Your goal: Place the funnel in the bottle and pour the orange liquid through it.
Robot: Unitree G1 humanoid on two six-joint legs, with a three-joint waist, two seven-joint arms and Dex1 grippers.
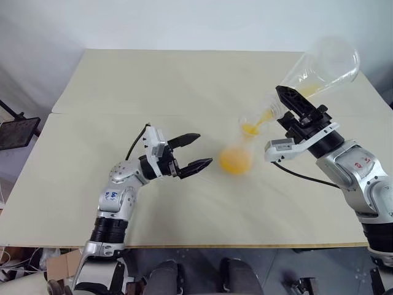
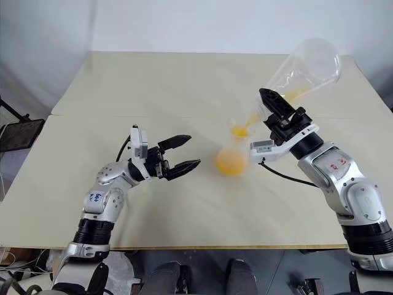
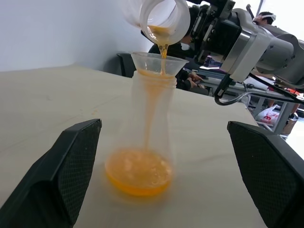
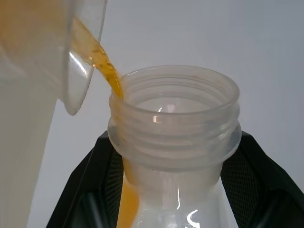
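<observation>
The frosted bottle (image 1: 236, 157) stands upright near the middle of the table, with the clear funnel (image 1: 250, 125) seated in its neck. My right gripper (image 1: 293, 103) is shut on the neck of a large clear conical flask (image 1: 322, 64), tilted mouth-down over the funnel. The orange liquid (image 3: 137, 173) runs in a thin stream from the flask mouth (image 4: 173, 114) into the funnel and pools in the bottle's base; some still lies in the flask (image 1: 310, 90). My left gripper (image 1: 203, 150) hovers open just left of the bottle, its fingers (image 3: 71, 171) pointing toward it, not touching.
The pale table (image 1: 123, 92) has a seam running across it behind the bottle. A black cable (image 1: 301, 175) hangs from my right wrist over the table. A dark stand (image 1: 18, 132) sits off the table's left edge.
</observation>
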